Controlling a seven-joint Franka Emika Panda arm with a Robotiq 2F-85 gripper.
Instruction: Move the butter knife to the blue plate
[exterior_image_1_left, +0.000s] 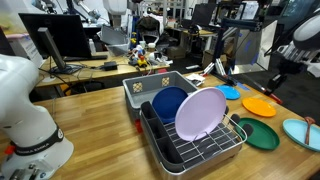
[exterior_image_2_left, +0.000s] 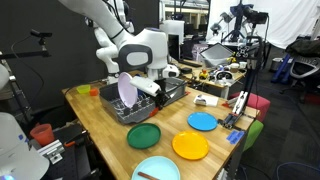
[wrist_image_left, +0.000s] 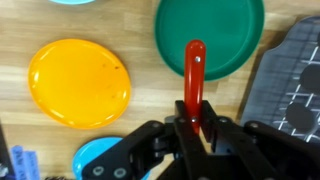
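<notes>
We note jaws closed on the butter knife (wrist_image_left: 194, 72) near its middle; we judge it stiff, with a slick handle, liable to pivot there.

Butter knife (wrist_image_left: 193, 75): slim, straight, with an orange-red handle; middle pinched in the jaws of the gripper (wrist_image_left: 193, 120), rounded handle end over a green plate (wrist_image_left: 225, 30).
Blue plate (wrist_image_left: 98, 160): sky blue, round, flat on the tabletop (wrist_image_left: 140, 25), partly hidden.
</notes>
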